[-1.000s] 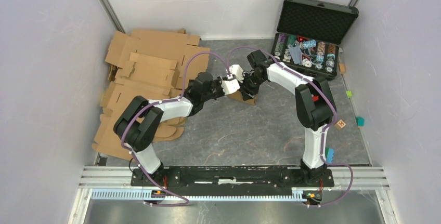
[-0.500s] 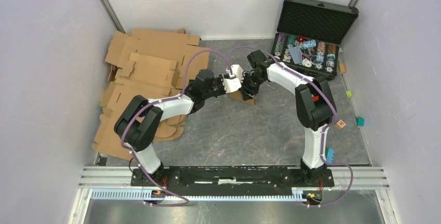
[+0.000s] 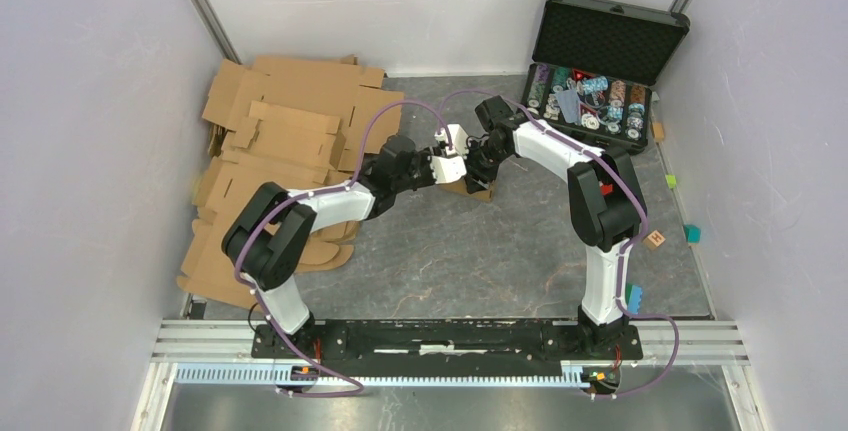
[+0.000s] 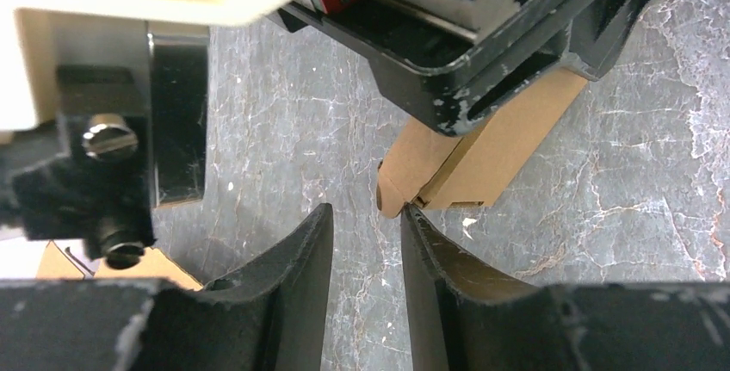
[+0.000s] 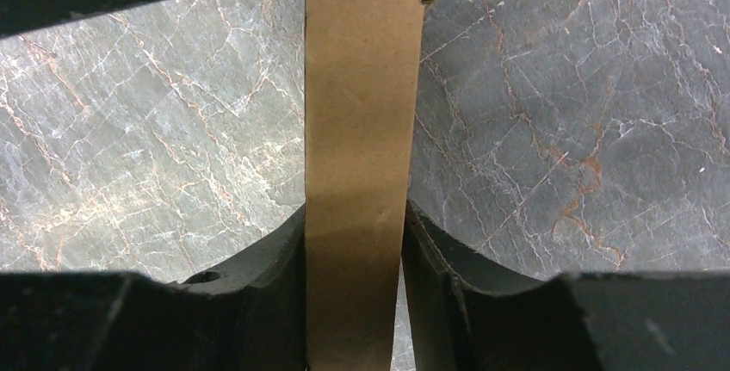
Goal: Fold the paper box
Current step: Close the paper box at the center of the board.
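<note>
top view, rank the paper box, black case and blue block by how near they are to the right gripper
1. paper box: mid-table, clamped in the right gripper.
2. black case: far right corner, lid up.
3. blue block: near right side, farthest.

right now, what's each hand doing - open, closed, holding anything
Left hand: open a little and empty; the paper box is just past its tips.
Right hand: shut on the paper box.

The paper box is matt brown cardboard; the table looks like smooth veined grey stone
</note>
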`<action>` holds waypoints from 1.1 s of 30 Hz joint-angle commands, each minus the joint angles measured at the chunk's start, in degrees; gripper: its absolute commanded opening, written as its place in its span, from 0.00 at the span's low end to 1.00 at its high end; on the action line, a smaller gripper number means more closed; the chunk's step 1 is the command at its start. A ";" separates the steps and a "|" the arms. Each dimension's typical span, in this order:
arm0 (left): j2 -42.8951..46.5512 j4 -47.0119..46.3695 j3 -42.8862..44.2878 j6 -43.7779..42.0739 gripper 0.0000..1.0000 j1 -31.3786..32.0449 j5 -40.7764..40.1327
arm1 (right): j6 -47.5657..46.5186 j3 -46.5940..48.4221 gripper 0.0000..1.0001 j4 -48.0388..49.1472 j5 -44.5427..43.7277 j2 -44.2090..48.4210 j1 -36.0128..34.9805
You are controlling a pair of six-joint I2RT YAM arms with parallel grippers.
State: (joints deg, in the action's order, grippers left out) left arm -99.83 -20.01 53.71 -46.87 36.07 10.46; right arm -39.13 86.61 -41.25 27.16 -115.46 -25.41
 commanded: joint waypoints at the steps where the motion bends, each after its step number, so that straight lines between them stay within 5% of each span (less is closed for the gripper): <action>1: -1.10 0.06 1.33 -2.45 0.43 0.14 0.38 | -0.81 1.24 0.44 -0.47 1.59 -0.35 -0.24; 8: -1.99 -0.13 2.62 -1.61 0.36 0.20 0.65 | -1.03 1.28 0.44 -0.82 2.02 -0.29 -0.27; 19: -1.47 2.40 4.93 -1.46 0.03 0.21 2.49 | -1.38 1.46 0.41 -1.36 2.61 -0.47 -0.25; 26: -0.10 4.69 4.82 0.64 0.02 1.05 2.74 | -1.30 1.97 0.37 -1.42 2.78 -0.90 -0.26; 29: 0.33 4.69 5.43 5.78 0.02 1.29 2.51 | -1.12 2.64 0.25 -2.12 2.90 -1.41 -0.26; 33: -0.30 5.08 7.47 16.16 0.02 1.28 -0.06 | -0.96 3.52 0.25 -2.46 2.41 -1.89 -0.25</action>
State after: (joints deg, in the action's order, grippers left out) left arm -101.60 -14.52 57.49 -42.11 36.51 11.40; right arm -39.07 87.79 -43.22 27.97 -116.36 -25.19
